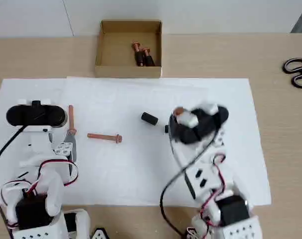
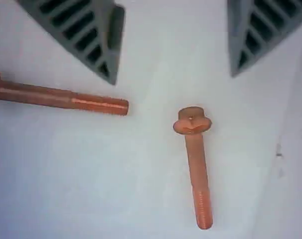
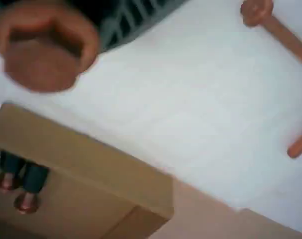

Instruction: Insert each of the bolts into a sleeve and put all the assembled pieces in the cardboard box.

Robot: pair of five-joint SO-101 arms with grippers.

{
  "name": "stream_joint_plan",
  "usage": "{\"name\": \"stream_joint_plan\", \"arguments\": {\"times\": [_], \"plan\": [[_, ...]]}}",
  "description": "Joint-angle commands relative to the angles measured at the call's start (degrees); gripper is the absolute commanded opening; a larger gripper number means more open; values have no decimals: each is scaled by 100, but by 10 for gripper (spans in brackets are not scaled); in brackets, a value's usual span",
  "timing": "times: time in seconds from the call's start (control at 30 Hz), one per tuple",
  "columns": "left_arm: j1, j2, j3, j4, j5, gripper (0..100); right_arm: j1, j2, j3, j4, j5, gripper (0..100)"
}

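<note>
In the left wrist view my left gripper (image 2: 173, 74) hangs open over the white paper, its grey fingers (image 2: 86, 35) apart. Two copper bolts lie just beyond them, one (image 2: 61, 97) on its side and one (image 2: 193, 164) pointing away. From above, the left gripper (image 1: 70, 137) sits beside a bolt (image 1: 71, 119), with another bolt (image 1: 105, 137) to its right. A black sleeve (image 1: 149, 118) lies mid-paper. My right gripper (image 1: 180, 118) is shut on a bolt whose copper head (image 1: 179, 112) (image 3: 44, 50) shows. The cardboard box (image 1: 106, 50) holds two assembled pieces (image 1: 142, 54).
White paper (image 1: 141, 169) covers the table's middle. Scissors (image 1: 298, 71) lie at the far right edge. In the right wrist view the box wall (image 3: 91, 159) is near, with two assembled pieces (image 3: 19, 186) inside.
</note>
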Motion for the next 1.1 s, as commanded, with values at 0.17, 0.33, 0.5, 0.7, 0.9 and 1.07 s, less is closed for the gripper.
{"name": "stream_joint_plan", "arguments": {"times": [0.17,0.33,0.5,0.7,0.9,1.07], "plan": [[-9,-18,-163,18,-26,138,171,4831,-3411,-1701,88,4],[-9,-18,-154,18,-26,138,198,7081,-5046,-2809,79,4],[-9,-18,-40,0,-53,138,198,9200,-6743,-3802,97,4],[-9,-18,-40,0,-53,138,198,11424,-8818,-4374,97,4],[-9,0,31,-26,-53,138,207,13138,-10418,-4435,97,4],[-9,0,92,-97,-62,138,189,14044,-11086,-4418,105,7]]}}
